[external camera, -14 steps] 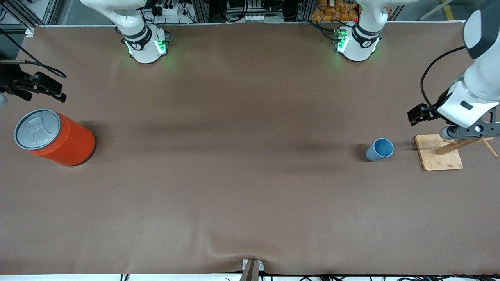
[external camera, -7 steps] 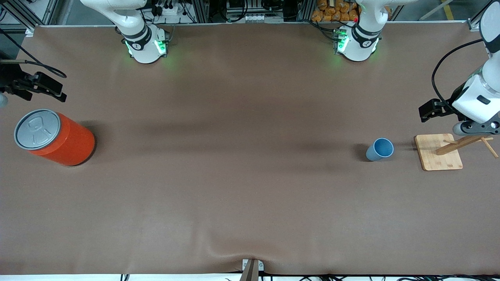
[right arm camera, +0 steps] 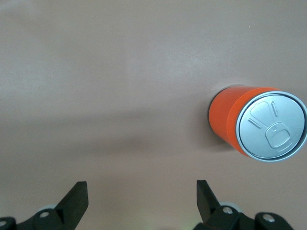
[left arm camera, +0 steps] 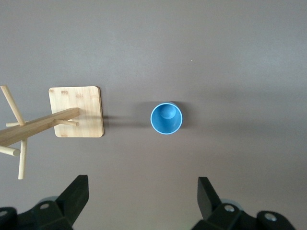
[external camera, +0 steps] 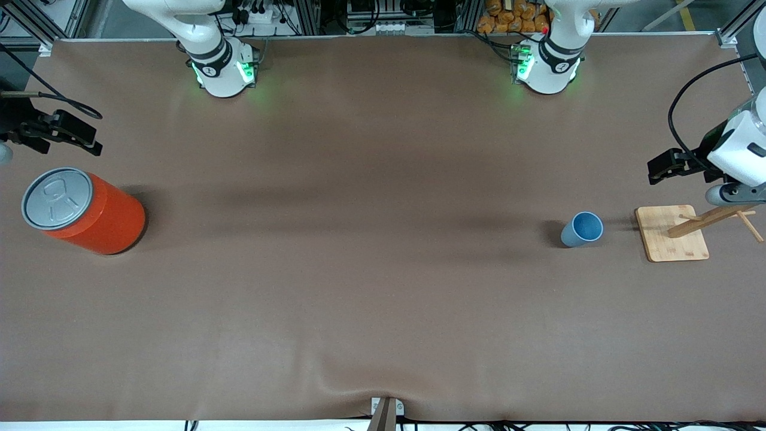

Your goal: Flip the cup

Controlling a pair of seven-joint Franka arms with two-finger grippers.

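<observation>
The light-blue cup (external camera: 581, 229) stands upright on the brown table, mouth up, near the left arm's end. It also shows in the left wrist view (left arm camera: 166, 118), with its darker blue inside visible. My left gripper (left arm camera: 141, 191) is open and empty, high over the table beside the wooden rack, well apart from the cup. Its hand (external camera: 731, 193) shows at the front view's edge. My right gripper (right arm camera: 141, 194) is open and empty, waiting high over the table near the orange can (right arm camera: 259, 123).
A wooden peg rack on a square base (external camera: 671, 233) stands beside the cup, toward the left arm's end. The large orange can (external camera: 84, 211) with a grey pull-tab lid stands at the right arm's end. Brown table surface (external camera: 359, 239) lies between them.
My left arm has drawn away from over the rack, toward the left arm's end of the table and higher. The cup, the can and the right arm have not moved.
</observation>
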